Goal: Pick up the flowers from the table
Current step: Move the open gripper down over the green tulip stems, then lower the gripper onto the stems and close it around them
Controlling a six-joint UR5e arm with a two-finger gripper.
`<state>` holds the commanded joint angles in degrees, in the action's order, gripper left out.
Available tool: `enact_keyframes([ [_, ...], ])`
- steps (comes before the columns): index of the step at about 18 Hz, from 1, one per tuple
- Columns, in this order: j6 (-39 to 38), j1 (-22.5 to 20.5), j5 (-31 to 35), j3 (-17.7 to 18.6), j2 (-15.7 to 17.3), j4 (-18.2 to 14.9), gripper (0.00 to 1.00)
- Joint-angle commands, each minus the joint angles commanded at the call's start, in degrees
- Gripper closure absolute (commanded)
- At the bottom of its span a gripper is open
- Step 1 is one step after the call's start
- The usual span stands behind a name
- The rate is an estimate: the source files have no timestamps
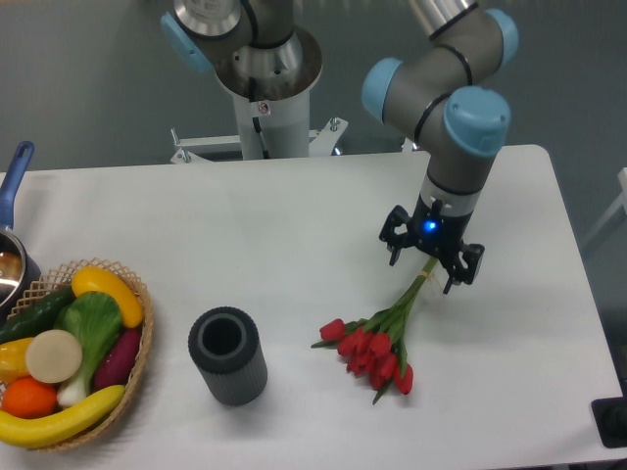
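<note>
Nearest the camera, at the left edge of the white table, a wicker basket holds a banana, an orange, a yellow pepper, a cucumber and other fruit and vegetables. Just to its right a dark grey cylinder stands upright with its open end up, apart from the basket. Further right lie the flowers, a bunch of red tulips flat on the table, the red heads pointing toward the front and left and the green stems running up and to the right, away from the camera. Over the far end of those stems hangs the gripper, pointing down at a slight tilt, a blue light glowing on its body. Its two black fingers are spread wide, one on either side of the stem ends, and they have hold of nothing; the stems lie on the table. Neither fingertip touches the stems; whether one touches the tabletop cannot be told from this view. Above the gripper the arm with its grey links and blue joint caps rises toward the top of the frame. At the far left edge a pot with a blue handle stands partly out of view, and behind the table stands the arm's pedestal.
</note>
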<state>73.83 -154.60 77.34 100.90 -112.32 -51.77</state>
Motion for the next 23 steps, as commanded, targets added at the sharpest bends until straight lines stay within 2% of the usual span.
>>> enact_keyframes([
  [8, -0.18, 0.18, 0.00, -0.35, -3.35, -0.09, 0.00],
  [11, -0.26, 0.27, 0.00, 0.43, -4.13, 2.19, 0.00],
  [23, -0.35, 1.76, 0.70, 0.00, -6.33, 3.51, 0.00],
])
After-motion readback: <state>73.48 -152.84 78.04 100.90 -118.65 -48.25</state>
